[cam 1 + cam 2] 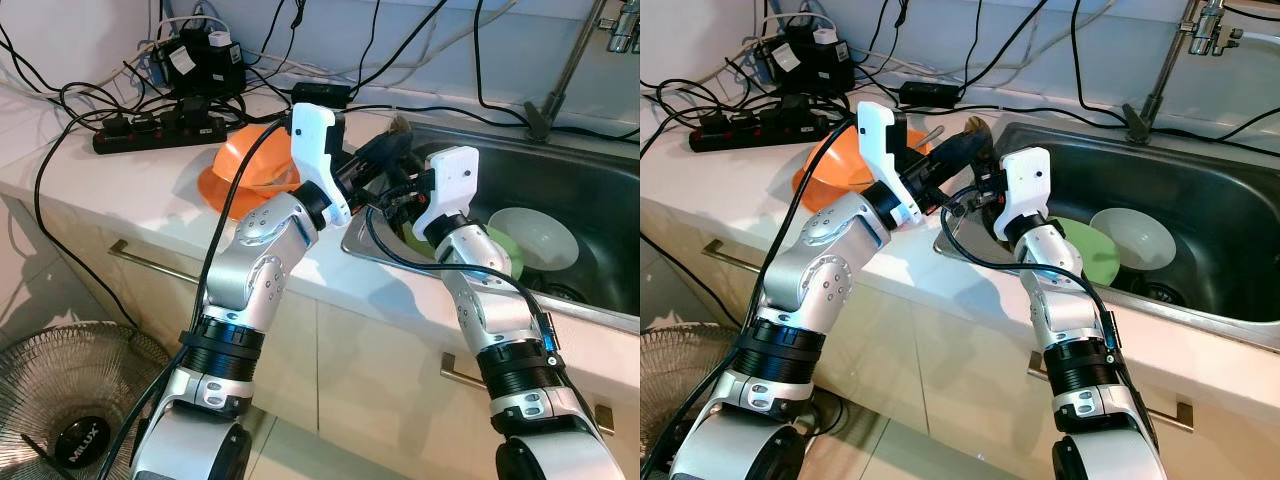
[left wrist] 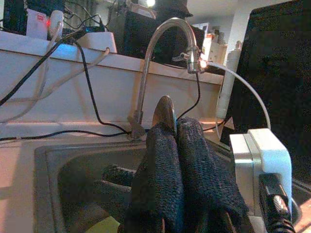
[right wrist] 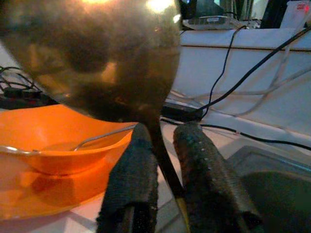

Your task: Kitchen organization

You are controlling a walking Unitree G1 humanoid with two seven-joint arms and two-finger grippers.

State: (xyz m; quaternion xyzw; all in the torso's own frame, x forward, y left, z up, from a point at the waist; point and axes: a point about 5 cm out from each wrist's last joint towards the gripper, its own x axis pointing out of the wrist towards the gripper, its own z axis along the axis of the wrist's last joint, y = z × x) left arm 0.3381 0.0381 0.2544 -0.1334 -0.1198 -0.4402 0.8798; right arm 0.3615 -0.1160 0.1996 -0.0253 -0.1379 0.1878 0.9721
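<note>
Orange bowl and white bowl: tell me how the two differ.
The orange bowl sits on the countertop left of the sink; the white bowl lies inside the sink. The orange bowl rests on an orange plate, while the white bowl lies beside a green plate. The orange bowl holds a metal utensil; the white bowl looks empty. Both are round and sit open side up.

A shiny metal spoon [image 3: 97,53] is up in the air at the sink's near-left corner, bowl raised, handle pinched. Beside it an orange plastic bowl [image 1: 245,165] sits on the pale surface [image 1: 120,190]. Green plate [image 1: 1090,250] and white bowl [image 1: 1132,238] lie in the steel sink [image 1: 1230,210].
</note>
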